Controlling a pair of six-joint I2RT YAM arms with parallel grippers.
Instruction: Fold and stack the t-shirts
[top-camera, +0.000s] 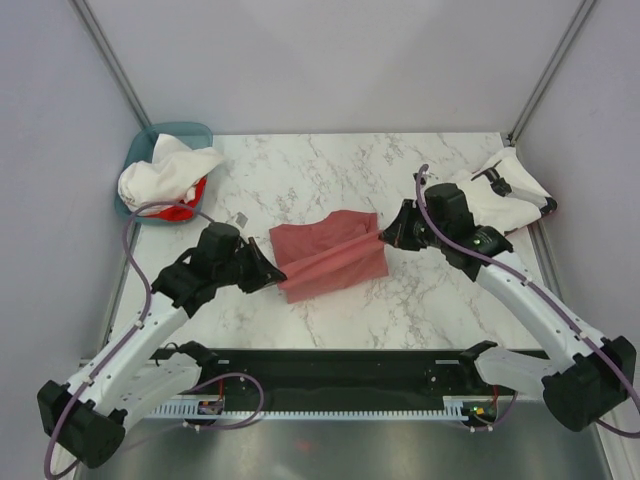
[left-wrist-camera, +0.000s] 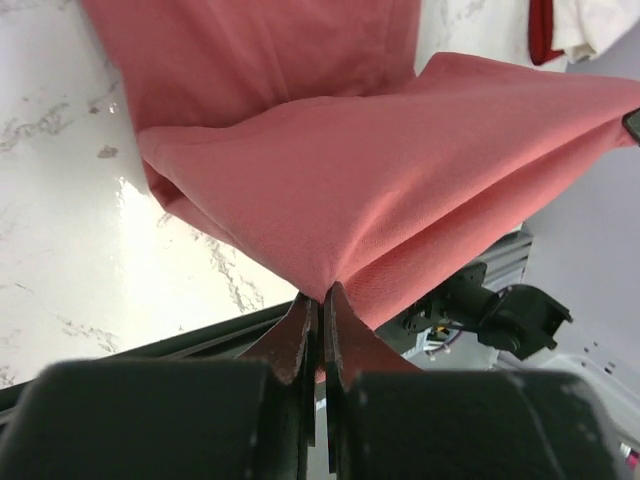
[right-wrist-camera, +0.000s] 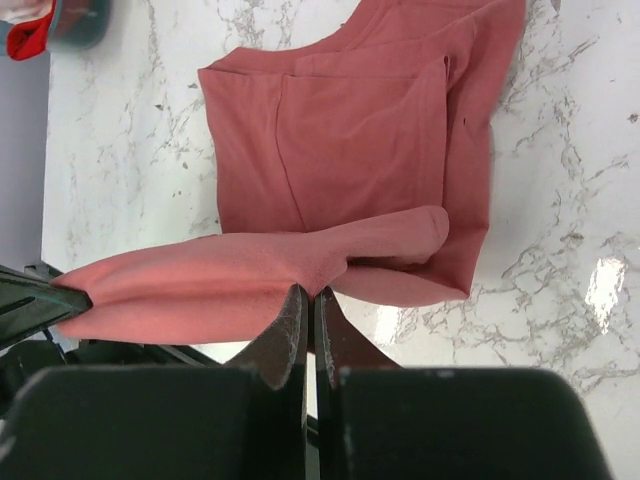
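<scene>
Currently, the salmon shirt (top-camera: 330, 255) spans the gap between the two grippers, mid-table.

Surroundings:
- Beyond and outboard of the left gripper (top-camera: 272, 272), one teal basket (top-camera: 175, 133) sits in the far left corner of the marble table (top-camera: 330, 170). White cloth (top-camera: 165, 170) is heaped over its rim, with red cloth (top-camera: 185, 208) showing beneath.
- Beyond and outboard of the right gripper (top-camera: 388, 236), one white shirt (top-camera: 510, 200) with a black mark lies crumpled at the far right edge. The right arm crosses in front of part of it in the top view.

Count: two grippers, one salmon shirt, one basket, one white shirt outside the basket. The number of garments in the basket heap cannot be told.

Grip state:
- Left gripper (left-wrist-camera: 322, 295): jaws pressed together, pinching an edge of the salmon shirt (left-wrist-camera: 380, 180). The fabric fans out directly ahead of the tips, raised off the table.
- Right gripper (right-wrist-camera: 308, 295): jaws pressed together, pinching an edge of the salmon shirt (right-wrist-camera: 340, 170). A raised band of cloth runs sideways from the tips toward the other gripper. The folded remainder lies flat on the table ahead of the tips.
</scene>
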